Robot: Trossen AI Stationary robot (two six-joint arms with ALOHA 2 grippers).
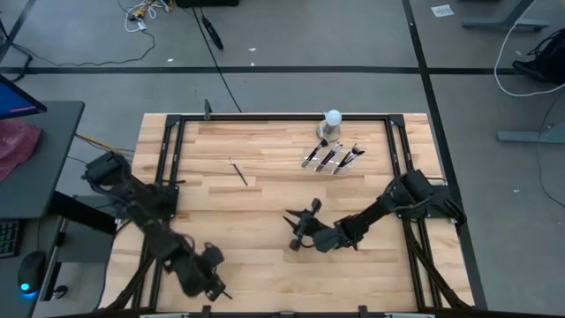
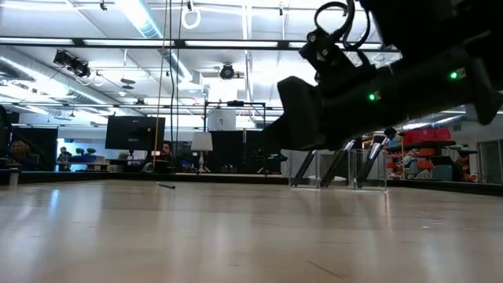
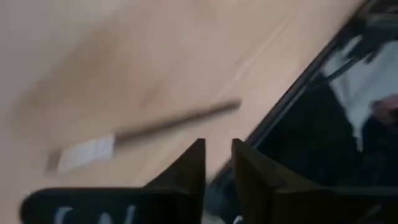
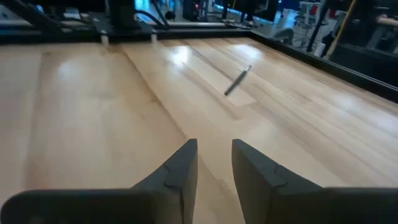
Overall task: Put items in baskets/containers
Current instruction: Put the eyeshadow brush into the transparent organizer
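A makeup brush (image 4: 237,81) lies alone on the wood ahead of our right gripper (image 1: 301,226), well apart from it; its fingers stand narrowly parted, holding nothing. Our left gripper (image 3: 216,163), also narrow and empty, hangs at the table's near edge beside another brush (image 3: 144,132). More brushes (image 1: 332,158) sit in the clear tray (image 2: 338,169) at the far side.
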